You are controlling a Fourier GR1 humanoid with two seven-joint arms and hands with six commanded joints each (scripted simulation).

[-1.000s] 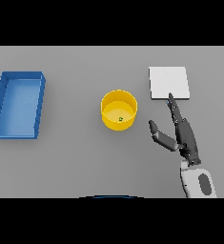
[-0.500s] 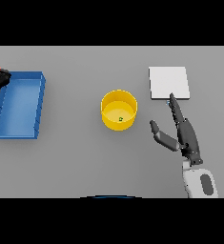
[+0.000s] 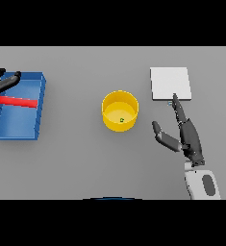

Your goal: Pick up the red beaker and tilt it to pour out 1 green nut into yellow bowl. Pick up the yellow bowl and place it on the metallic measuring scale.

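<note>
Grey surface (image 3: 76,163) spreads wide and bare under everything. Nearest, the right hand (image 3: 189,139) rests on it with fingers straight and relaxed, thumb splayed toward the yellow bowl (image 3: 119,110), holding nothing; its fingertips reach the near edge of the metallic measuring scale (image 3: 170,83), a pale square just beyond. The bowl stands upright well left of that hand, with one green nut (image 3: 121,120) lying inside, so the pour looks done and the bowl lift is what remains. Farther left, the red beaker (image 3: 16,101) lies on its side in the blue tray (image 3: 39,103), and the left hand (image 3: 3,80) hovers at the tray's far corner, fingers loosely extended, empty. Risk ahead, by my judgement: a wide bowl gripped one-handed at the rim could tip and spill the nut, or the hand could nudge the scale while swinging across.
</note>
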